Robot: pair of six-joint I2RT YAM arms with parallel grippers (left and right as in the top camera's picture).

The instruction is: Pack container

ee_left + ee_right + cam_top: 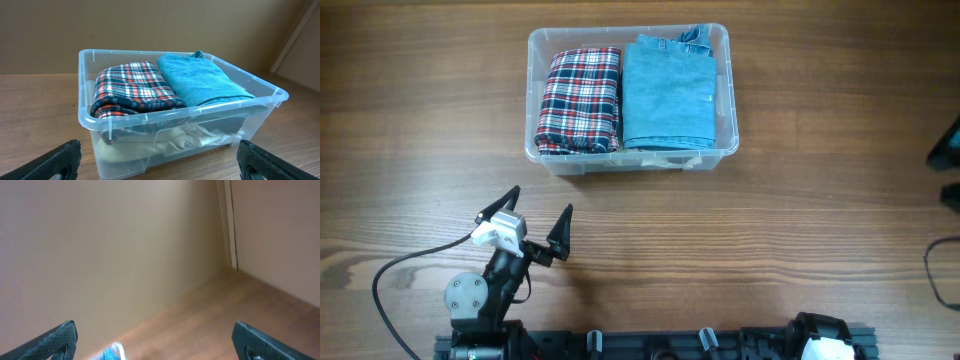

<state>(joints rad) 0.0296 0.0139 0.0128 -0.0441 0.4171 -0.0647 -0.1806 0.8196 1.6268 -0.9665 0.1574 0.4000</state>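
**Counter** [820,200]: brown wood grain, and it carries everything listed below.

**Container** [532,100] [185,109]: clear plastic bin with rounded corners and a thick rim. It stands upright on the far half of the counter, slightly left of centre, with a long wall facing the arms.

**Contents**
- Plaid garment [580,100] [132,90]: folded, red, white and navy, in the left half.
- Blue garment [667,92] [202,80]: folded, denim-like, in the right half. It touches the plaid garment along one edge, and a crumpled end lies at the far wall.
- Pale fabric [175,142]: seen through the front wall, lying underneath both garments.

The two top garments rise to about rim level and together span the width of the bin.

**Left claw** [540,200]: jaws spread wide apart and holding nothing. It sits low over the near left of the counter, well apart from the container and aimed at its front wall. The dark fingers [55,162] frame the bin in the left wrist view.

**Right claw** [155,330]: jaws spread wide apart and holding nothing. It faces a beige wall and a strip of wood surface.

**Surroundings**
- Black cable [390,275]: loops across the counter beside the left arm's base.
- Dark objects [948,145]: at the right edge, cut off by the frame, identity unclear.
- Small blue-and-white item [114,352]: at the lower edge of the right wrist view, too cropped to identify.
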